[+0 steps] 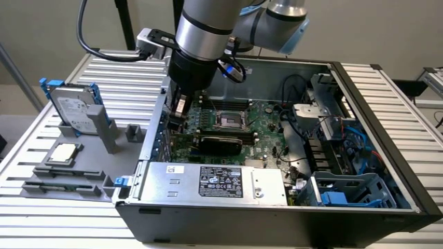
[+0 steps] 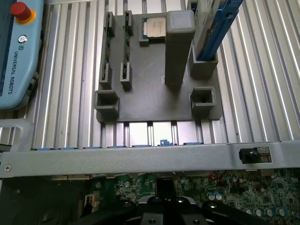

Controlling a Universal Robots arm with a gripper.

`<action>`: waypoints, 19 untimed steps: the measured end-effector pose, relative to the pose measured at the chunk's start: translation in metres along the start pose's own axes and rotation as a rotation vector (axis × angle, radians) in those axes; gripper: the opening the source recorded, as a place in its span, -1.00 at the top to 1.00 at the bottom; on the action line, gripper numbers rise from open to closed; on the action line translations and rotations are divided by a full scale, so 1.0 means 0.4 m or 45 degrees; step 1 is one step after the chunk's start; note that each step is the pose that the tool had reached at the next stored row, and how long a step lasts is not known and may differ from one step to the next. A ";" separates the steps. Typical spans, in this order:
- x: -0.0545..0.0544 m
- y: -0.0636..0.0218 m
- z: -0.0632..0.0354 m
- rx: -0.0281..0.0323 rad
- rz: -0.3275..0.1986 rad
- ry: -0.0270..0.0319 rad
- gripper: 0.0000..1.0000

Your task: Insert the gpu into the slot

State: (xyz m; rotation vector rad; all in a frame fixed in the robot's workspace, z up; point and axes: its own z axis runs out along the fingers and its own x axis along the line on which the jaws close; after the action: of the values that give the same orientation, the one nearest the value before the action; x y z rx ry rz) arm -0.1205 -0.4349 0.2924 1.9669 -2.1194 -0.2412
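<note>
Black gpu [image 1: 216,141] stands upright on the green board at centre of the exterior view, seemingly seated already; its slot is hidden. Above-left, the hand [image 1: 178,106] hangs beside it; its fingers are shut. Wrist view: grey fixture [image 2: 154,101] on the table [image 2: 262,84], upper centre.

Open computer case [image 1: 387,207] across the middle and right of the exterior view, resting on a ribbed metal counter [image 1: 69,228]. Silver labelled power supply [image 1: 215,182] along its near wall; square processor socket [image 1: 229,119] on the green board, black memory slots [image 1: 220,141] just below it. Blue drive cage [image 1: 344,191] at lower right. Grey holder tray [image 2: 150,101] at left of the case, carrying an upright hard drive [image 1: 71,109] in a blue frame and a flat processor chip [image 1: 64,152]. Teach pendant [image 2: 16,51] with red button at the wrist view's upper left.
</note>
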 end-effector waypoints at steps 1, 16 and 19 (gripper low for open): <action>-0.001 0.000 0.000 -0.0003 0.002 -0.0002 0.79; -0.003 0.004 -0.005 -0.0072 0.016 0.0011 0.79; -0.003 0.006 -0.005 -0.0102 0.019 0.0021 0.79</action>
State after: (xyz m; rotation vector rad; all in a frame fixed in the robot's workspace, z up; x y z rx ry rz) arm -0.1220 -0.4334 0.2949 1.9459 -2.1277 -0.2450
